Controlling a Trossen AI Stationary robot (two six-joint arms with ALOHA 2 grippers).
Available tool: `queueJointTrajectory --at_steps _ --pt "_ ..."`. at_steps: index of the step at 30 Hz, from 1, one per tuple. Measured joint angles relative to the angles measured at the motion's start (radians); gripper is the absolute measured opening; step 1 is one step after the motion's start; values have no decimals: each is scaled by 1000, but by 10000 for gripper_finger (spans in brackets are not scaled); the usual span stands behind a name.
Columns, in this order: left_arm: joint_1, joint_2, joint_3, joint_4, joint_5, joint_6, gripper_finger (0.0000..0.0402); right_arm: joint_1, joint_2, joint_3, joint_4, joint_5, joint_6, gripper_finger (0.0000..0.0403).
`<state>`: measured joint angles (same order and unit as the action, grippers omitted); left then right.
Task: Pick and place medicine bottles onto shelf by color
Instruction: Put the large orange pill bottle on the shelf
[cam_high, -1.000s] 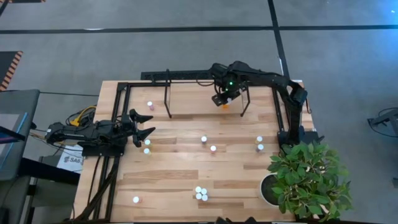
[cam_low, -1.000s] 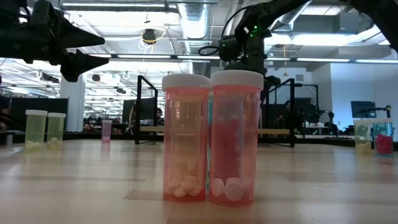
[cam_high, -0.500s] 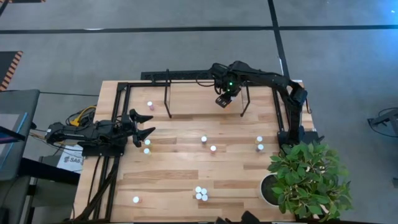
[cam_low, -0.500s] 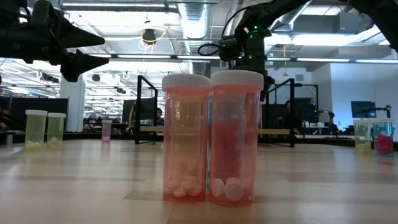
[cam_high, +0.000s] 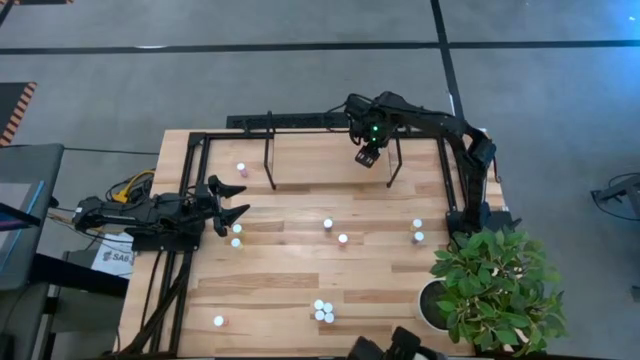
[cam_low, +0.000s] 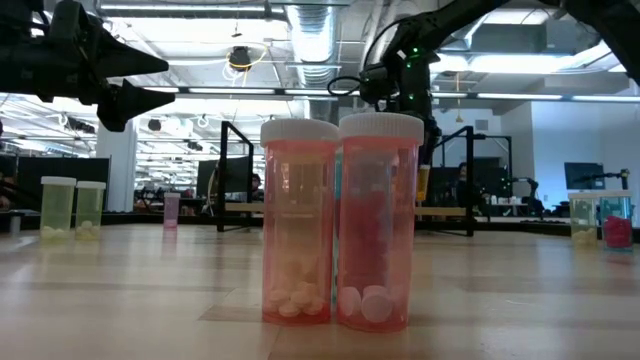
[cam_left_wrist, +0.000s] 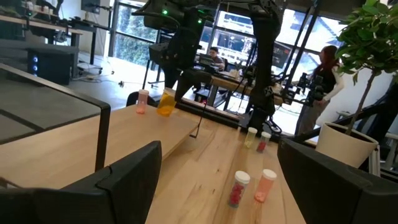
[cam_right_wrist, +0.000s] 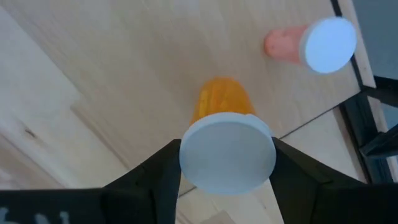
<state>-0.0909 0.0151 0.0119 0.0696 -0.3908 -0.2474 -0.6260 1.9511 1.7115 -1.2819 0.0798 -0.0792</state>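
Observation:
My right gripper (cam_high: 368, 156) is over the far shelf (cam_high: 300, 160), a light board in black tubing, and is shut on an orange bottle (cam_right_wrist: 221, 99) with a white cap (cam_right_wrist: 227, 152). The bottle also shows in the left wrist view (cam_left_wrist: 166, 102). A pink bottle (cam_high: 241, 169) stands on the shelf's right part and also shows in the right wrist view (cam_right_wrist: 311, 43). My left gripper (cam_high: 235, 203) is open and empty above the table's left side. Other bottles stand on the table in pairs (cam_high: 335, 231) (cam_high: 418, 230) and in a cluster (cam_high: 322, 311). My right gripper pinches the orange bottle at its white cap (cam_right_wrist: 186, 155), one finger on each side of the cap's rim. The fingers come from above, pointing down. The bottle hangs below them, tilted, its base close over the shelf board; I cannot tell whether it touches the board.
Two upright black hoops (cam_high: 270, 150) (cam_high: 395, 165) stand on the shelf, the right one next to my right gripper. A white pot (cam_high: 432, 303) with a green plant (cam_high: 495, 285) stands at the near right corner. Two yellowish bottles (cam_high: 236, 236) stand below my left gripper. A person (cam_left_wrist: 323, 74) shows beyond the table.
My right gripper has carried the orange bottle a short way toward the table's right and far edges over the shelf, staying shut on it.

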Motion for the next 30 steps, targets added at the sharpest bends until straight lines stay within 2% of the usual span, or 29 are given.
queueJointTrajectory --at_steps 9,26,30 --pt "0 0 0 0 0 0 311 -19 0 0 -9 2 -97 230" --pt "0 0 0 0 0 0 311 -15 1 0 16 -6 -140 231" --pt "0 0 0 0 0 0 311 -3 2 -35 45 -6 -162 231"
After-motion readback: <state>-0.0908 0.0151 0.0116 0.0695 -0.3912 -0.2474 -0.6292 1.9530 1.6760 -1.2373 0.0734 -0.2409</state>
